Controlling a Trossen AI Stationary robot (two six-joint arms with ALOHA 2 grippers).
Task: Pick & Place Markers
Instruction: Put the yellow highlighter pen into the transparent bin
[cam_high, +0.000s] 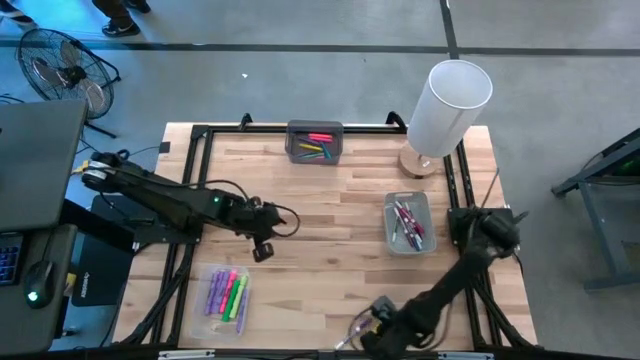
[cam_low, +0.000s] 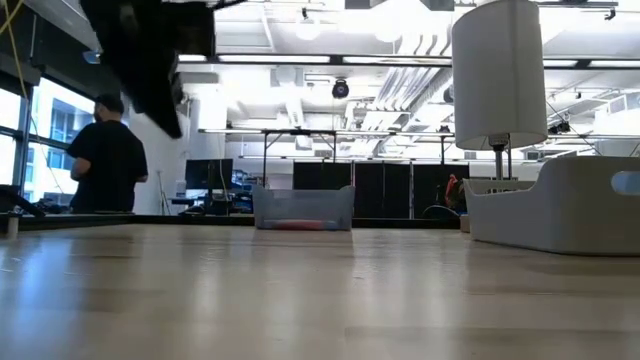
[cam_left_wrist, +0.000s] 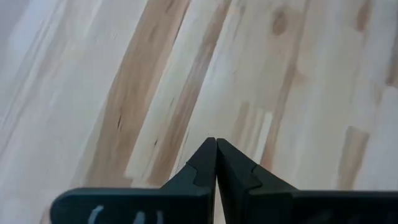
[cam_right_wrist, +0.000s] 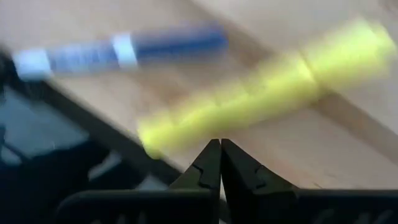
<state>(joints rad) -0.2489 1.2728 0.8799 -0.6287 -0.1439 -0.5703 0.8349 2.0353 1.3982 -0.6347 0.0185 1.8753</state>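
Note:
Markers lie in three trays: purple, pink, green and yellow ones in a clear tray (cam_high: 228, 295) at the near left, some in a grey tray (cam_high: 315, 140) at the far edge, some in a clear tray (cam_high: 408, 222) at the right. A yellow marker (cam_right_wrist: 261, 93) and a blue one (cam_right_wrist: 118, 53) lie loose on the wood by the near edge. My right gripper (cam_right_wrist: 219, 143) (cam_high: 368, 328) is shut and empty just beside the yellow one. My left gripper (cam_left_wrist: 216, 143) (cam_high: 264, 250) is shut and empty over bare wood left of the middle. My right gripper's shut fingertips (cam_right_wrist: 211, 155) stand close by the yellow marker's side (cam_right_wrist: 186, 127), pointing steeply down. The right wrist view is blurred, and I cannot tell whether they touch it.
A white lamp (cam_high: 445, 105) stands at the far right corner on a round wooden base. A black frame (cam_high: 200, 135) runs along the table's edges. A person (cam_low: 105, 160) stands in the room beyond the table. Bare wood lies between the trays.

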